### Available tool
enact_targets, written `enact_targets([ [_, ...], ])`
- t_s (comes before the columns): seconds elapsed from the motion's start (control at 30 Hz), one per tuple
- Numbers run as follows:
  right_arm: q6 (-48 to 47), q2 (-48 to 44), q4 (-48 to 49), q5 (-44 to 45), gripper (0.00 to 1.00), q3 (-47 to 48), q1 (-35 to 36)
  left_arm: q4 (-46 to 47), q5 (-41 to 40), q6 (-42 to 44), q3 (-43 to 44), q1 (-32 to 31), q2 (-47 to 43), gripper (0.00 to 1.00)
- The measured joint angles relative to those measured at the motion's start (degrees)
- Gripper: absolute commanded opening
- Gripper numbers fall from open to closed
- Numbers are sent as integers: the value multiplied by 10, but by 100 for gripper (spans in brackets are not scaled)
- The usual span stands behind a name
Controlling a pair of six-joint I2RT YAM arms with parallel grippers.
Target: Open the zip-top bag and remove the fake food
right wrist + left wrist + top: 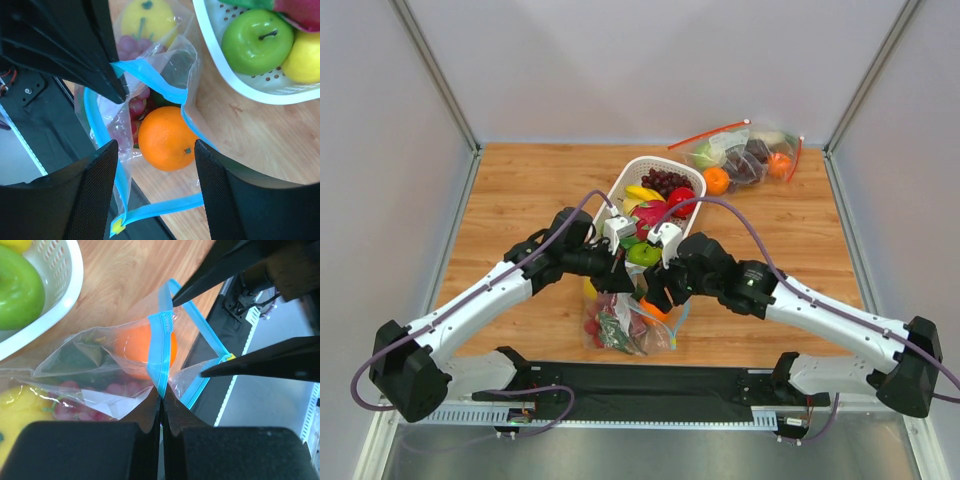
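Left gripper (161,405) clenched on zip-top bag (75,352) rim; right gripper (156,145) released over mouth.
Hold rim taut, lower right straddling orange (165,138), avoid pinching film.

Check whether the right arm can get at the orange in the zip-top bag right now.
Probably yes. The left arm, jaws shut on the teal strip, holds the zip-top bag open. The orange shows in the mouth, between the open jaws of the right arm; nothing seems to cover it.
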Motion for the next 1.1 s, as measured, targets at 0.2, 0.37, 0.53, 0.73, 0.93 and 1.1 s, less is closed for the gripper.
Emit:
enact_targets([
  [0.2,15,33,20,13,64,-25,1,11,27,4,0,7,0,0],
  [0.37,34,53,41,21,66,-37,1,12,42,4,0,10,-1,0],
  [0.53,54,75,64,23,73,-49,8,17,46,4,0,12,-1,0],
  [0.73,79,85,86,34,85,-73,27,27,49,3,-4,12,-1,0],
  [0.93,107,93,122,48,89,-109,32,31,52,3,-8,12,-1,0],
  [1.1,118,115,153,51,85,-116,36,33,52,3,-11,14,0,0],
])
